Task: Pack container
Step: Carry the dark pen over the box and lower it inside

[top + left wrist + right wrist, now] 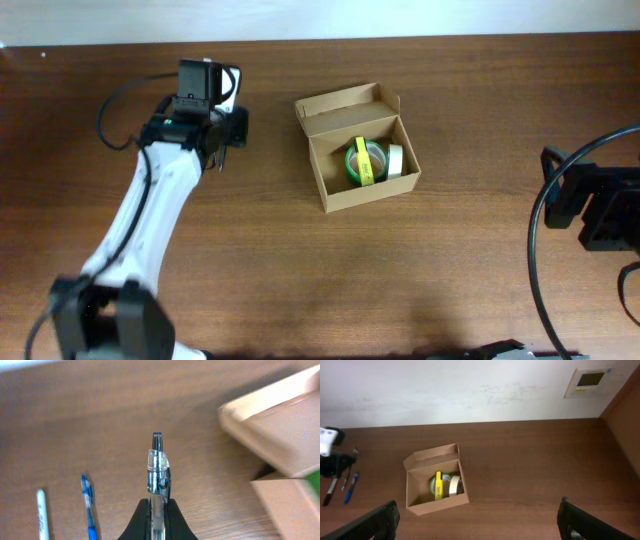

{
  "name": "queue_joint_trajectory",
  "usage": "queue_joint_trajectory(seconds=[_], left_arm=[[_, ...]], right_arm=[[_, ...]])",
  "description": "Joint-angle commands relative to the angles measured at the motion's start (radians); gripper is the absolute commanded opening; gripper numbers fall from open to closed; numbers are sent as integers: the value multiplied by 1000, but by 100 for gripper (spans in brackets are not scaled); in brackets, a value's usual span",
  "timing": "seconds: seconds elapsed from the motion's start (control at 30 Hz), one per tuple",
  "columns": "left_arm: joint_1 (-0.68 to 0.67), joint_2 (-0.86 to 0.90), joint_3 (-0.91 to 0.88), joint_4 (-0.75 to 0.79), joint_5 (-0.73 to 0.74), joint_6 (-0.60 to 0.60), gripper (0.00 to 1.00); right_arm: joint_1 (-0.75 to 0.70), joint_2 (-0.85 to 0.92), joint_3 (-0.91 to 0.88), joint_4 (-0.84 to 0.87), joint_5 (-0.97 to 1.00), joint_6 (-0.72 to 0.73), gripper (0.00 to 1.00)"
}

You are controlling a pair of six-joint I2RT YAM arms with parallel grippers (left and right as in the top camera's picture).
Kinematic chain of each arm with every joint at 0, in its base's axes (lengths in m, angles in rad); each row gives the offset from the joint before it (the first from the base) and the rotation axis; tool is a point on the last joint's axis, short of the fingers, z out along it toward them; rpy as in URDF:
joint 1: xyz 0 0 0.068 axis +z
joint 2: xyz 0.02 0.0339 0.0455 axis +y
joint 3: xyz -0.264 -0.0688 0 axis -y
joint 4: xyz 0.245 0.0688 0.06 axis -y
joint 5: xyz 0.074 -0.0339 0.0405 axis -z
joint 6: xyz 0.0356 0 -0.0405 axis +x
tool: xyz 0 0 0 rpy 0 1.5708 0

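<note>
1. The left gripper (157,506) is pressed together on a pen (158,467) with a clear cap, which sticks out past the fingertips.
2. A blue pen (88,505) and a white pen (42,516) lie on the table (300,280), left of the held one.
3. The right gripper (478,505) is spread wide and holds nothing.
4. The box (365,190) stands mid-table with its lid open, near the left gripper. A green tape roll (358,162) and a white tape roll (396,158) are inside.

Your container (365,192) sits mid-surface (300,280), with its flap lid (345,108) open on the far side. Two tape rolls (365,162) stand side by side in its right half. Left of it, your left claw (158,507) pinches a pen (158,467). Two more pens (88,505) lie on the surface further left.
</note>
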Motion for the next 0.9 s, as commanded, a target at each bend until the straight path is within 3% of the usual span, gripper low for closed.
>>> queue_joint_trajectory(seconds=[0.0, 0.2, 0.63, 0.87], left_arm=[[-54, -54, 11, -13, -6, 8, 2], [-180, -54, 11, -11, 0, 11, 2], [-492, -11, 11, 76, 1, 161, 2], [-553, 106, 11, 123, 17, 253, 2]], right_arm=[[-8, 1, -3, -6, -13, 12, 99], [-8, 1, -3, -6, -20, 12, 99], [-8, 1, -3, -6, -88, 12, 99], [-8, 1, -3, -6, -141, 12, 99]])
